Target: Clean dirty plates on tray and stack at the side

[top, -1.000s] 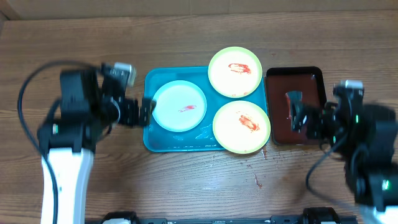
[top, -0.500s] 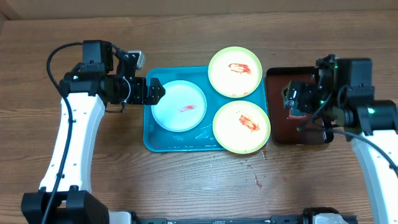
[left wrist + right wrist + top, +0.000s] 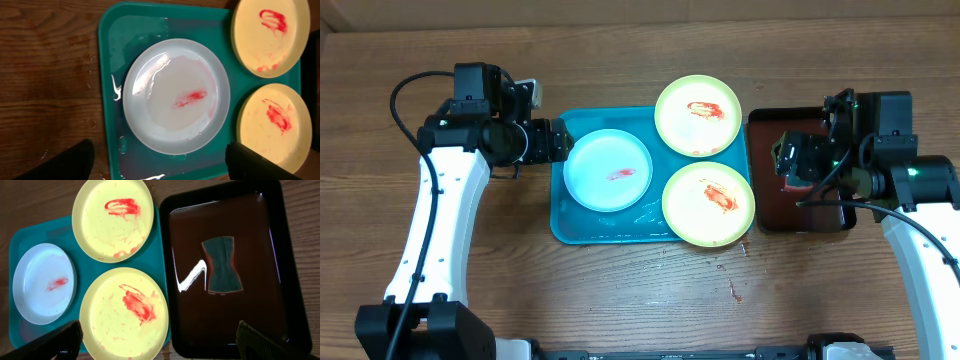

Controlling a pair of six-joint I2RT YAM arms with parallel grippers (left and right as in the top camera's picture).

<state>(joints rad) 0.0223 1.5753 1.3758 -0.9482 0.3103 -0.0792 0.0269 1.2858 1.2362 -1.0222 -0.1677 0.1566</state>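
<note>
The turquoise tray point(image 3: 560, 225) holds a pale blue-white plate point(image 3: 608, 171) with a small red smear. Two yellow-green plates point(image 3: 697, 116) point(image 3: 709, 204) with red sauce rest on the tray's right side and overlap its rim. My left gripper point(image 3: 558, 142) hovers open at the tray's left edge, next to the blue-white plate point(image 3: 176, 95). Nothing is between its fingers. In the left wrist view the tray point(image 3: 112, 60) is wet. My right gripper point(image 3: 788, 165) hangs open and empty over the dark tray point(image 3: 798, 125). The right wrist view shows all three plates point(image 3: 42, 282) point(image 3: 112, 217) point(image 3: 125, 312).
A dark brown-red tray point(image 3: 250, 310) sits right of the turquoise one, with a grey-green sponge point(image 3: 223, 265) lying in it. Red sauce spots point(image 3: 733, 290) mark the wooden table near the front yellow plate. The table's back edge runs along the top.
Both arms swung in toward the trays, then steadied. In the last half second my left gripper drew back a little to the left, off the blue-white plate's rim, its jaws narrowing slightly.
</note>
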